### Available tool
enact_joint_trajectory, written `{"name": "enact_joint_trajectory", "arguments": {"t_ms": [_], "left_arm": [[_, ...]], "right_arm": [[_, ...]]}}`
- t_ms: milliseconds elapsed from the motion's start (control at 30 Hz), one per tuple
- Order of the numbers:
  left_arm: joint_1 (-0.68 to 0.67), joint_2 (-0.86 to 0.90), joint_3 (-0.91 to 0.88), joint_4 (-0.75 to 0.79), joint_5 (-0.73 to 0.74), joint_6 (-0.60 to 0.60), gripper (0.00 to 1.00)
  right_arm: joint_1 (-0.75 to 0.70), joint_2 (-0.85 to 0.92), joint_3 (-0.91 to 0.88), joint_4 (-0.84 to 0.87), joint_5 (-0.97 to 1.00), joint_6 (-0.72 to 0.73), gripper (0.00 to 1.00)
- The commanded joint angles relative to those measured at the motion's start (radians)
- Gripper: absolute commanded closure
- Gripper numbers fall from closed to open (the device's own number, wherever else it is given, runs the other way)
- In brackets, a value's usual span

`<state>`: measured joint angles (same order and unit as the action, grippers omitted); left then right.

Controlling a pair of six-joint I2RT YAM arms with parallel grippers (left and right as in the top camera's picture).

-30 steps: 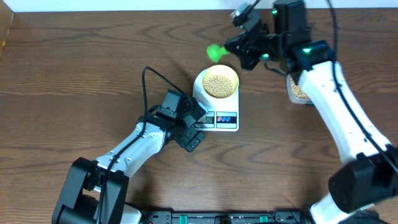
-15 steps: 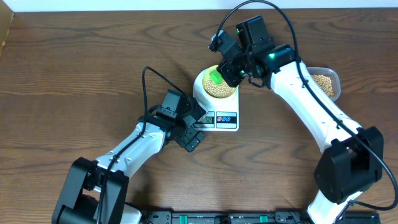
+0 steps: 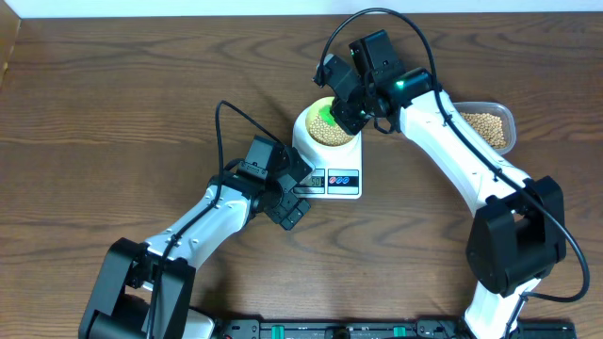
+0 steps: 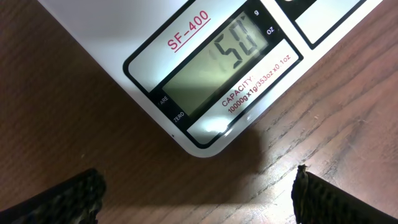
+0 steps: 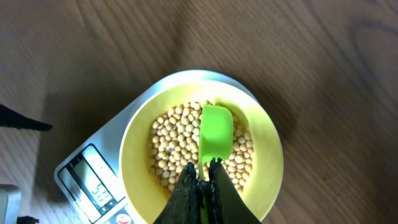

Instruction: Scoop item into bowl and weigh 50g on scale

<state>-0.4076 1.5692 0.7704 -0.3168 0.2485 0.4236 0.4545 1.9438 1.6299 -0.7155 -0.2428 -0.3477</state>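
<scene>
Yellow bowl (image 5: pixel 133 146) of soybeans (image 5: pixel 174 143) on white scale (image 3: pixel 328 181); right gripper (image 5: pixel 202 167) clamps green scoop (image 5: pixel 216 132) over them; left gripper (image 4: pixel 198 180) wide.

The bowl (image 5: pixel 135 146) is pale yellow, its beans (image 5: pixel 171 146) tan-beige, and the scoop (image 5: pixel 216 129) inside it bright green. The scale (image 4: pixel 146 25) is white, with a grey display (image 4: pixel 205 78) and red lettering. The surface (image 3: pixel 113 104) is dark brown wood grain.
</scene>
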Motion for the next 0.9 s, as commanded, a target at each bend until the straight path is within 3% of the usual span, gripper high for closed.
{"name": "enact_joint_trajectory", "arguments": {"t_ms": [0,167,300,867], "left_arm": [[0.003,0.013,-0.002,-0.003,-0.006,0.013,0.02],[0.003,0.013,-0.002,-0.003,-0.006,0.013,0.02],[0.003,0.013,-0.002,-0.003,-0.006,0.013,0.02],[0.003,0.013,-0.002,-0.003,-0.006,0.013,0.02]], "right_arm": [[0.005,0.031,0.01,-0.013,-0.003,0.05,0.99],[-0.004,0.029,0.01,-0.019,-0.014,0.116,0.99],[-0.023,0.026,0.011,-0.021,-0.135,0.122,0.99],[-0.212,0.026,0.012,0.042,-0.489,0.443,0.99]]}}
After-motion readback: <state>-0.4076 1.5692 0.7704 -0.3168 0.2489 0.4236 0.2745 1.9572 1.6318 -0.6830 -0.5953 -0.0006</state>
